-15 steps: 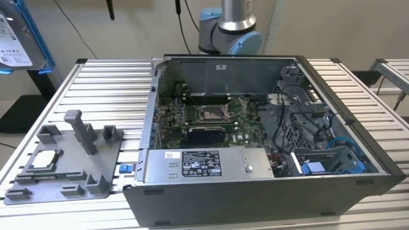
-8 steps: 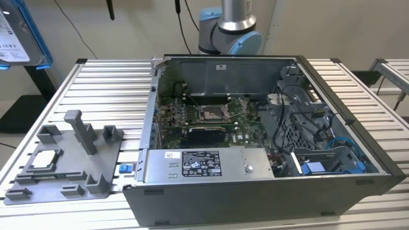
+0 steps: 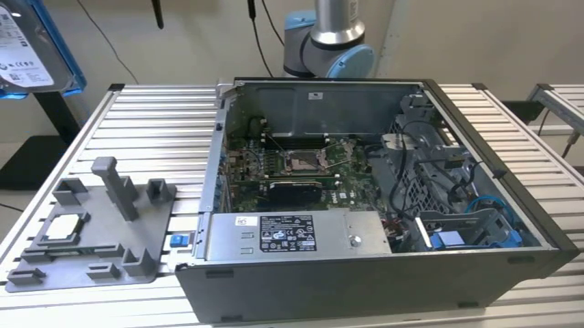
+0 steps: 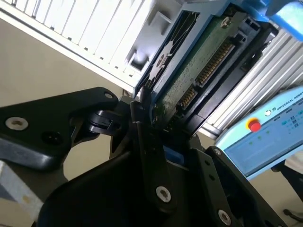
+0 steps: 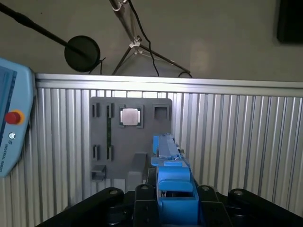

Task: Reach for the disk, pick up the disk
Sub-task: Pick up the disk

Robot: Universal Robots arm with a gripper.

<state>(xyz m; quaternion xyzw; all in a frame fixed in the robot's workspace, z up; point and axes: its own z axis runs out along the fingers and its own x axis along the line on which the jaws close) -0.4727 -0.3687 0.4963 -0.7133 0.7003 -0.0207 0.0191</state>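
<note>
The disk (image 3: 26,49) hangs high at the exterior view's top left, above the table's far corner, its white label facing the camera inside the blue carrier. In the second wrist view my gripper (image 4: 166,119) is shut on the disk (image 4: 199,71), whose green circuit-board underside and connector pins show between the black fingers (image 4: 142,124). In the first wrist view the disk's blue carrier edge (image 5: 170,165) stands upright in the gripper (image 5: 173,191), over the grey fixture plate (image 5: 130,142).
An open computer case (image 3: 474,266) fills the middle of the slatted aluminium table (image 3: 155,116), with a long grey metal box (image 3: 292,236) at its front. The grey fixture plate (image 3: 91,236) holds a small square chip (image 3: 64,227). A teach pendant (image 5: 12,123) lies beside the table.
</note>
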